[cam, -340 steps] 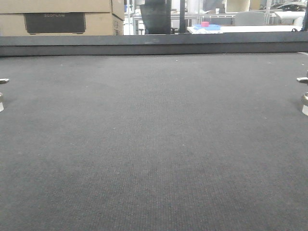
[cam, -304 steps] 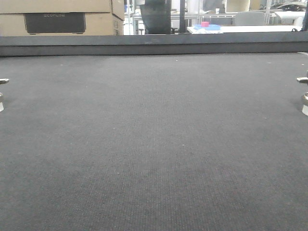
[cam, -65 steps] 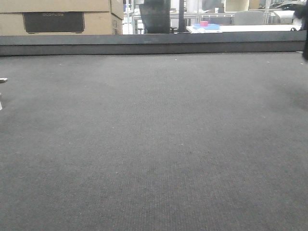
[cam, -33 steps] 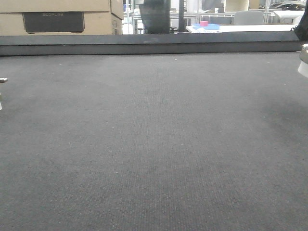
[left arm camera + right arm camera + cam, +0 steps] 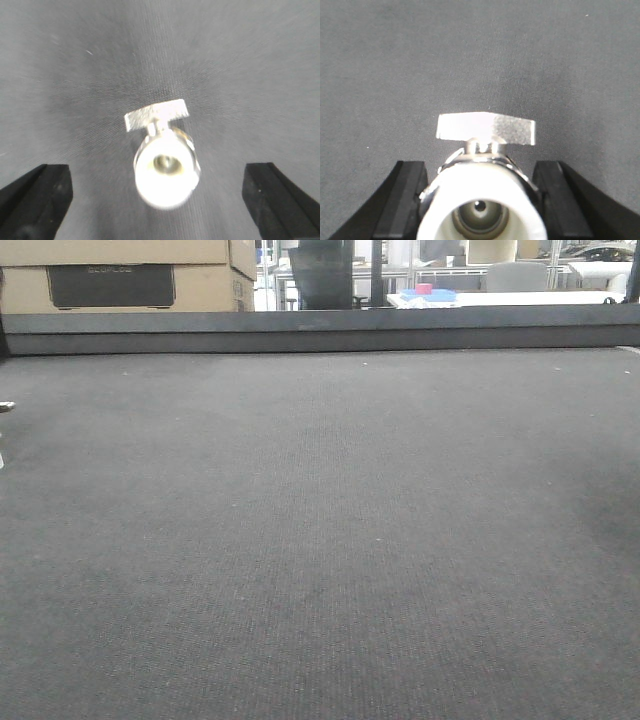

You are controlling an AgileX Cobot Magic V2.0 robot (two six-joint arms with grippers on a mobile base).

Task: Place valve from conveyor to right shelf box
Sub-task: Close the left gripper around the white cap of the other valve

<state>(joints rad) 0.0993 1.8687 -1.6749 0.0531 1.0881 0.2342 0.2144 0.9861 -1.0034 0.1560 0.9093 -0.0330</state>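
The conveyor (image 5: 320, 540) is a wide dark grey woven belt with a dark rail (image 5: 320, 335) at its far side. In the right wrist view, a valve (image 5: 485, 127) with a flat silver handle and a white end sits between the black fingers (image 5: 405, 200) of my right gripper (image 5: 479, 169), which is shut on it above the belt. In the left wrist view, a second valve (image 5: 162, 162) lies on the belt. My left gripper (image 5: 157, 197) is open, with its fingers (image 5: 35, 195) wide apart on either side of that valve. The right shelf box is out of view.
Cardboard boxes (image 5: 120, 280) stand behind the rail at the back left. A white table (image 5: 500, 298) with blue and pink items is at the back right. A sliver of valve handle (image 5: 5, 407) shows at the front view's left edge.
The valve at the right edge of the front view rose and has left the frame. The sliver of valve at the left edge has stayed put.
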